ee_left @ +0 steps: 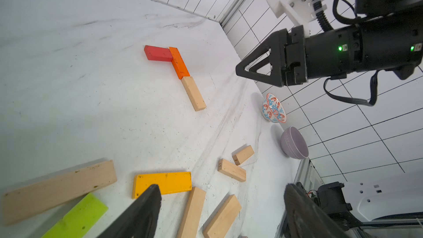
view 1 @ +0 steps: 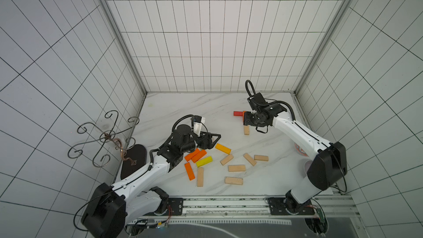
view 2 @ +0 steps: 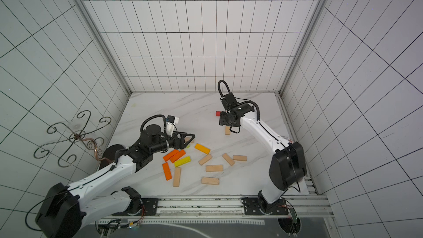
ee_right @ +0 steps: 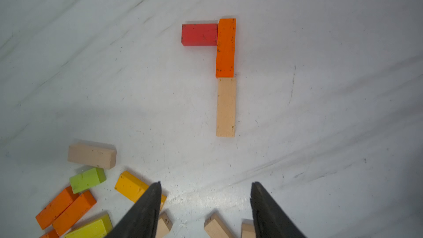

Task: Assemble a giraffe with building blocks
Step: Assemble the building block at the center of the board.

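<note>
White tiled walls (view 1: 206, 42) with dark grid lines close in a white marble-patterned tabletop (view 1: 183, 106) on three sides. An aluminium rail (view 1: 229, 202) carrying both arm bases runs along the near edge. The marble is scuffed and speckled in the wrist views.

The giraffe so far lies flat toward the far right of the table. A red block (ee_right: 199, 35) butts against the side of an orange block (ee_right: 226, 46) at one end, and a plain wooden block (ee_right: 226, 107) continues the orange one end to end. In both top views the right arm's wrist covers most of the orange piece.

The right gripper (ee_right: 206, 183) hangs above this line with its fingers apart and nothing between them. The left gripper (ee_left: 222, 186) is spread wide and empty, poised over the far edge of the loose blocks (view 1: 223, 148). These are orange, yellow, lime and bare wood pieces, scattered across the middle and near part of the table, well apart from the assembly.

A curled wire stand (view 1: 105, 136) on a dark oval base stands at the left edge. By the right wall sit a patterned bowl (ee_left: 273, 108) and a lilac bowl (ee_left: 295, 143), both largely hidden under the right arm in the top views.
</note>
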